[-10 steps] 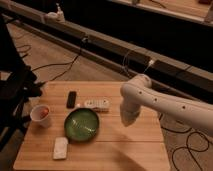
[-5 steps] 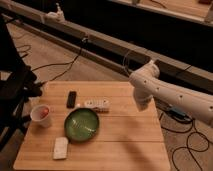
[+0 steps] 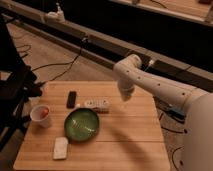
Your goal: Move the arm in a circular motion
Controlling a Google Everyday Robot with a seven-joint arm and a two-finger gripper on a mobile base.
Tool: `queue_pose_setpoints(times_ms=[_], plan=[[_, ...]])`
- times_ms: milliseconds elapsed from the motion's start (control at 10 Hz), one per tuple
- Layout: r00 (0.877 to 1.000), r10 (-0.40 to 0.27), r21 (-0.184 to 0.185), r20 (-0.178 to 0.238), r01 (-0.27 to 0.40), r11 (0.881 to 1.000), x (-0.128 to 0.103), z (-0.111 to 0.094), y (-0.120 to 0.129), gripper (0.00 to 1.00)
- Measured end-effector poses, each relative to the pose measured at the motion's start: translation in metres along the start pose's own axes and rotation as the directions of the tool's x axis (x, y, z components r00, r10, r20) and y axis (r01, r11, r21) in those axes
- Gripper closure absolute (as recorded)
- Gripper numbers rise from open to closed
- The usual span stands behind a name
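The large glossy white arm (image 3: 160,87) reaches in from the right over the back right part of the wooden table (image 3: 130,145). Its bulbous joint (image 3: 127,67) sits highest, above the table's back edge. From there the last segment hangs down, and the gripper (image 3: 125,96) at its tip is well above the tabletop, to the right of a white oblong item (image 3: 96,104). It touches none of the items on the table.
On the table are a green bowl (image 3: 81,123), a black remote (image 3: 72,99), a white cup with red contents (image 3: 41,115) and a white flat block (image 3: 60,147). A black chair (image 3: 15,95) stands at the left. Cables (image 3: 60,65) lie on the floor behind.
The arm has swung from over the table's right middle back towards the far edge and a little left. Its end now hangs nearer the white oblong item. The tabletop items have not moved.
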Motion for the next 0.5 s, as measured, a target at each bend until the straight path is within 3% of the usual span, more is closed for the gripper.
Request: queue_pose_setpoints(times_ms=[200, 500], plan=[[0.994, -0.053, 0.023, 0.099, 0.051, 0.998, -0.044, -0.010, -0.001, 1.00], [0.975, -0.102, 0.042, 0.195, 0.096, 0.994, -0.075, -0.022, 0.026, 1.00]])
